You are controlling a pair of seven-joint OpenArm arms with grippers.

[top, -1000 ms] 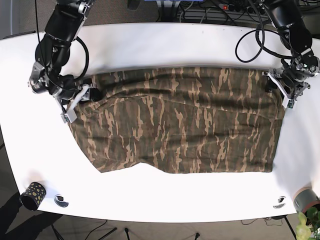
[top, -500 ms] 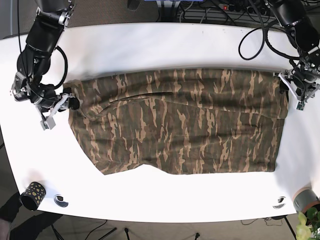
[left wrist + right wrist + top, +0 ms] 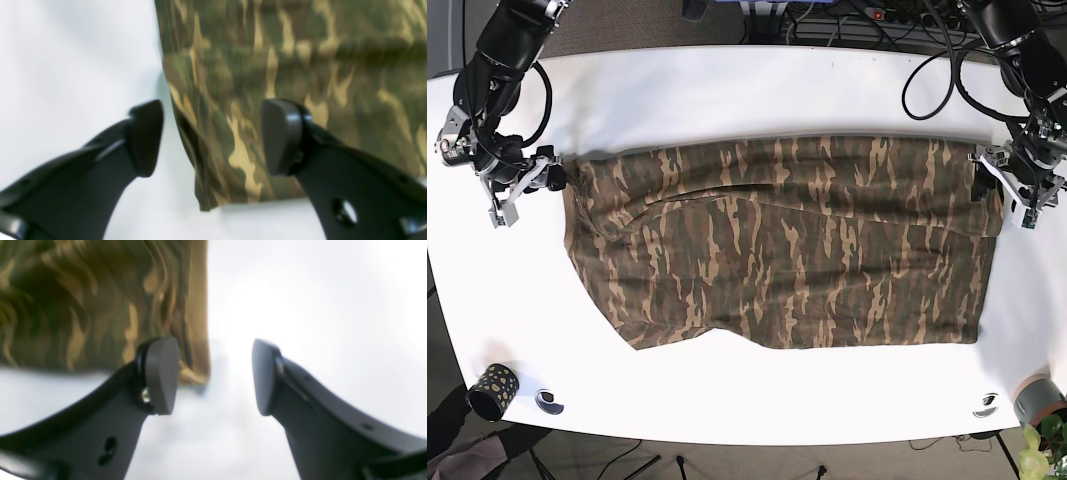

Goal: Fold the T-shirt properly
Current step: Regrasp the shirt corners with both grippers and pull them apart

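The camouflage T-shirt [image 3: 787, 240] lies spread flat across the white table [image 3: 757, 90]. My left gripper [image 3: 1004, 190] is at the shirt's upper right corner. In the left wrist view that gripper [image 3: 213, 136] is open, and the shirt's corner [image 3: 233, 160] lies between its black fingers [image 3: 280, 133]. My right gripper [image 3: 539, 183] is at the shirt's upper left corner. The right wrist view shows this gripper [image 3: 213, 376] open too, with the shirt's edge [image 3: 196, 350] just inside its left finger [image 3: 161, 373] and bare table under the rest of the gap.
A black cup with yellow dots [image 3: 492, 390] stands at the front left corner. Round markers [image 3: 550, 402] [image 3: 985, 405] sit near the front edge. A grey pot with a plant [image 3: 1039, 405] is at the front right. Cables [image 3: 927, 85] trail over the back right.
The right arm has drawn left and slightly back, and the shirt's upper left corner has stretched out with it. The left arm has risen a little.
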